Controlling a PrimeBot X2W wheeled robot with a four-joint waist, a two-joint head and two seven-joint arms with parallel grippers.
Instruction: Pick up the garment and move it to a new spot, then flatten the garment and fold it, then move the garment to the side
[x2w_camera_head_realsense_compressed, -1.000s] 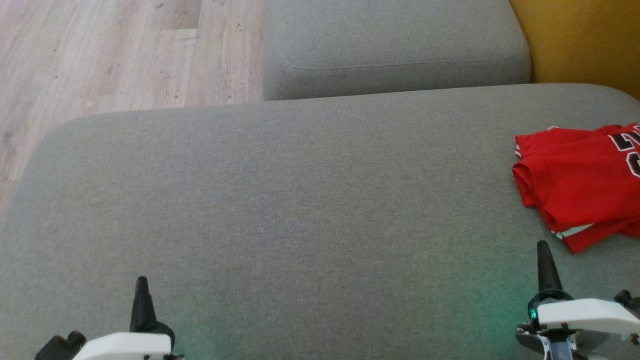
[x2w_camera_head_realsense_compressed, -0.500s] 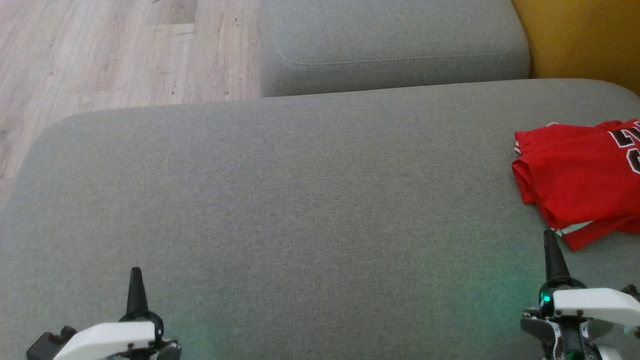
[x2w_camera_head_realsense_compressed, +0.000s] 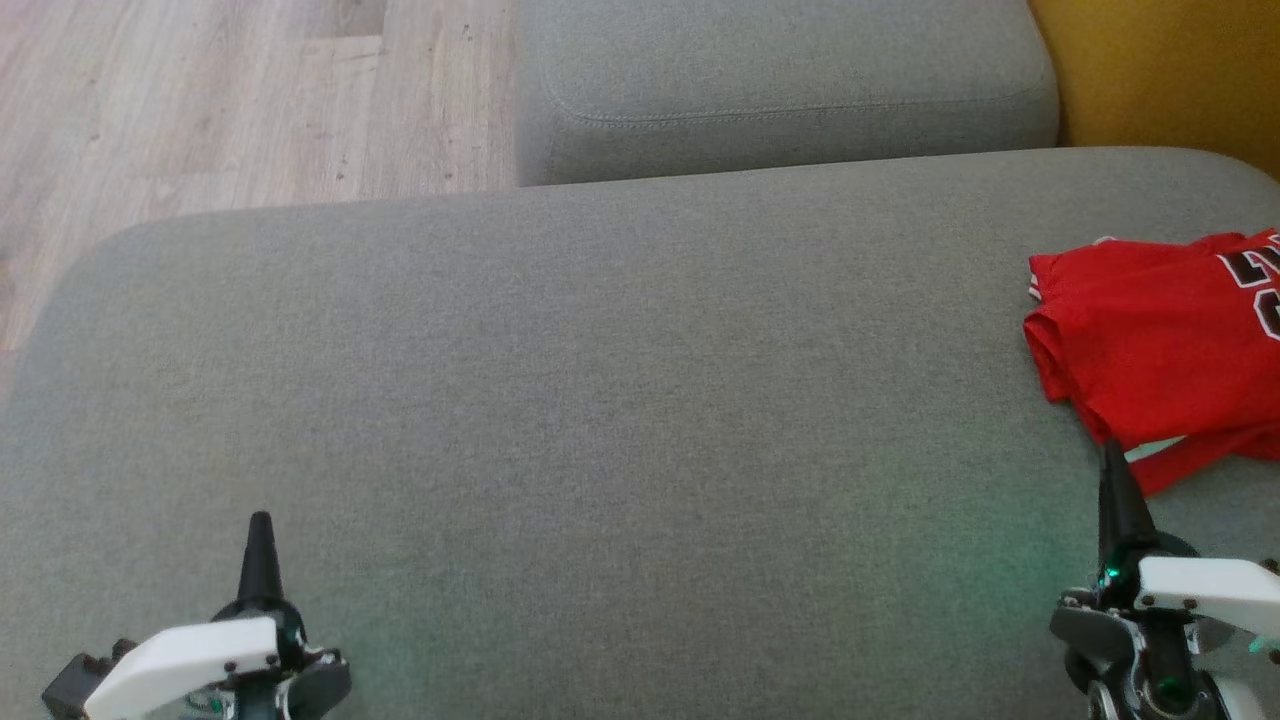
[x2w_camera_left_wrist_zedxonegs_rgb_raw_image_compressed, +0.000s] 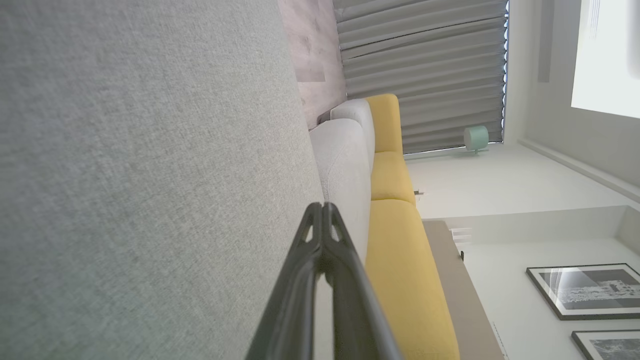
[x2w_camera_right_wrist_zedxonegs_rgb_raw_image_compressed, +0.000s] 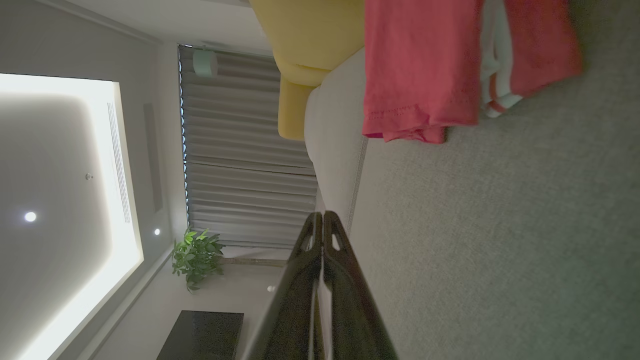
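The garment (x2w_camera_head_realsense_compressed: 1160, 350) is a red jersey with white trim and dark numerals, lying folded on the grey sofa cushion (x2w_camera_head_realsense_compressed: 600, 400) at the far right, partly cut off by the head view's edge. In the right wrist view the garment (x2w_camera_right_wrist_zedxonegs_rgb_raw_image_compressed: 425, 65) lies ahead at the top. My right gripper (x2w_camera_head_realsense_compressed: 1113, 462) is shut and empty, its tip just short of the jersey's near hem; the same gripper (x2w_camera_right_wrist_zedxonegs_rgb_raw_image_compressed: 323, 216) shows its fingertips pressed together. My left gripper (x2w_camera_head_realsense_compressed: 260, 524) is shut and empty over bare cushion at the lower left, also seen in its wrist view (x2w_camera_left_wrist_zedxonegs_rgb_raw_image_compressed: 322, 206).
A second grey cushion (x2w_camera_head_realsense_compressed: 780, 90) lies behind the big one. A yellow sofa part (x2w_camera_head_realsense_compressed: 1170, 70) stands at the back right. Wooden floor (x2w_camera_head_realsense_compressed: 200, 100) shows at the upper left beyond the cushion's edge. A potted plant (x2w_camera_right_wrist_zedxonegs_rgb_raw_image_compressed: 197, 257) and curtains appear in the right wrist view.
The head camera has tilted slightly, shifting the scene up. My right gripper has edged up and right, closer to the jersey's hem. The left gripper has drifted a little up-left.
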